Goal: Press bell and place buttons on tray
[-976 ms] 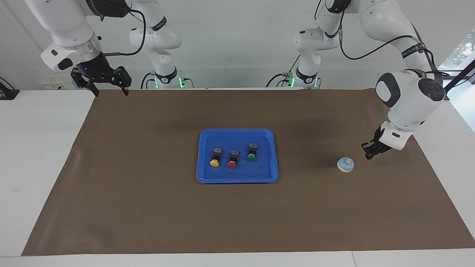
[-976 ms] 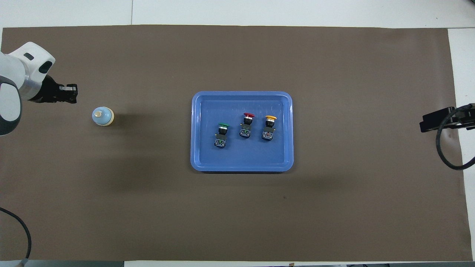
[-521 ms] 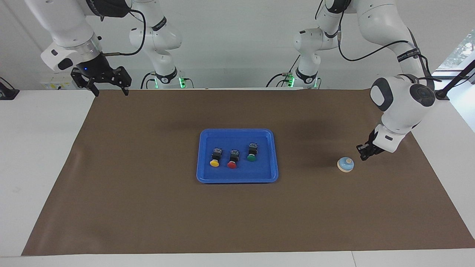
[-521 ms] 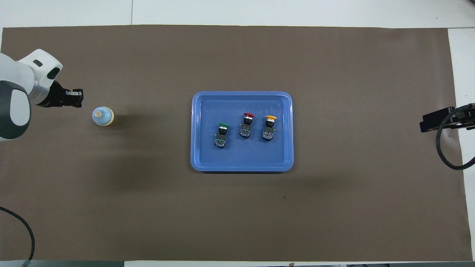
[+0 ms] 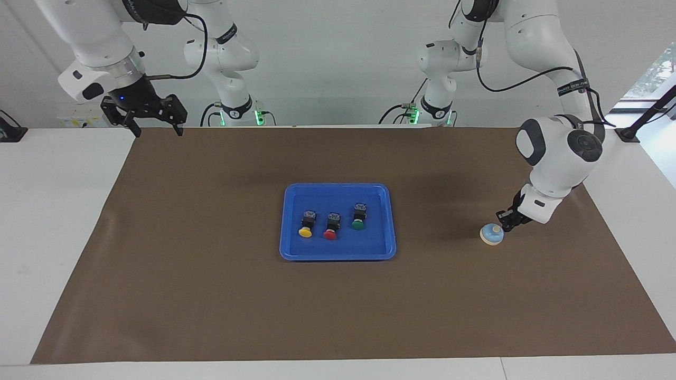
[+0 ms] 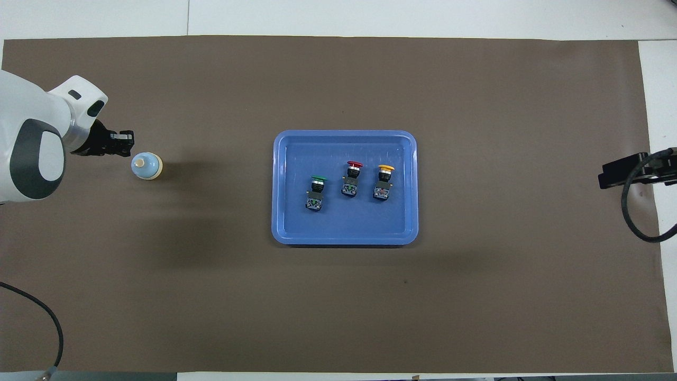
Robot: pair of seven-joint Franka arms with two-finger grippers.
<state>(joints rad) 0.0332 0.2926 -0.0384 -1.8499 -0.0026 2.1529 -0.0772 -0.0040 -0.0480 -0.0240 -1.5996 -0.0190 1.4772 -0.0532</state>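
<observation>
The light-blue bell (image 5: 491,234) stands on the brown mat toward the left arm's end; it also shows in the overhead view (image 6: 146,166). My left gripper (image 5: 504,220) is shut and low, right beside the bell, its tip (image 6: 127,144) just short of the dome. The blue tray (image 5: 338,257) lies mid-table and holds the three buttons lying on their sides: green (image 5: 358,217), red (image 5: 331,227), yellow (image 5: 306,225). My right gripper (image 5: 156,126) is open and empty, and waits raised over the mat's edge at the right arm's end.
The brown mat (image 5: 211,295) covers most of the white table. The right arm's cable (image 6: 637,211) hangs over the mat's edge at its end. Bare mat lies between the tray (image 6: 344,241) and the bell.
My left gripper has moved steadily toward the bell, from a hand's width off to right beside it. The right arm, tray and buttons have not moved.
</observation>
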